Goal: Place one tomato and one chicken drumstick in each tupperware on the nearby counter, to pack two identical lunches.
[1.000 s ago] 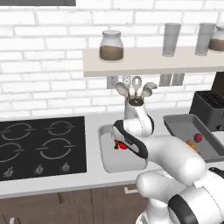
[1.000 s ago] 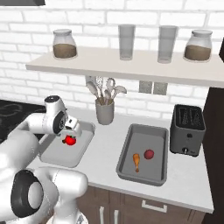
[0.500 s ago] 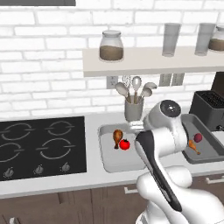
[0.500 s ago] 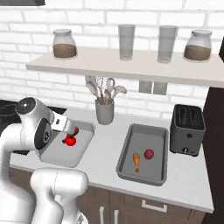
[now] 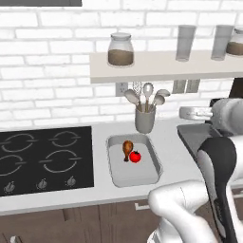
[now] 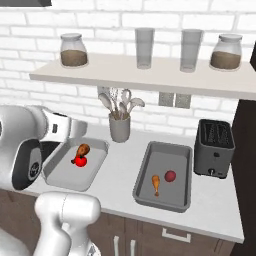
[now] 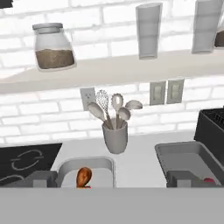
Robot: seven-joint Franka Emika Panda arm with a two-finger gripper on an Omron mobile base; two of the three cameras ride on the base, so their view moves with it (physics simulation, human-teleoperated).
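The lighter grey tupperware (image 5: pixel 135 175) (image 6: pixel 75 175) on the counter (image 6: pixel 125 160) holds a chicken drumstick (image 5: pixel 127 148) (image 6: pixel 83 149) and a tomato (image 5: pixel 135 156) (image 6: pixel 79 161), side by side. To its right, the dark grey tupperware (image 6: pixel 167 155) (image 5: pixel 190 135) holds another drumstick (image 6: pixel 156 184) and tomato (image 6: pixel 170 176). My gripper (image 7: pixel 111 180) is raised above and in front of the counter, open with nothing between its wide-apart fingertips (image 7: pixel 43 178). The hand view looks at both trays and the drumstick (image 7: pixel 84 176) in the lighter one.
A grey utensil holder (image 6: pixel 120 127) stands behind the trays. A black toaster (image 6: pixel 215 147) sits at the right and a black stove (image 5: pixel 42 156) at the left. The wall shelf (image 6: pixel 150 75) above carries jars and glasses.
The hand has lifted up and back from over the lighter tray, still open. The tomato and drumstick in that tray stay where they lay.
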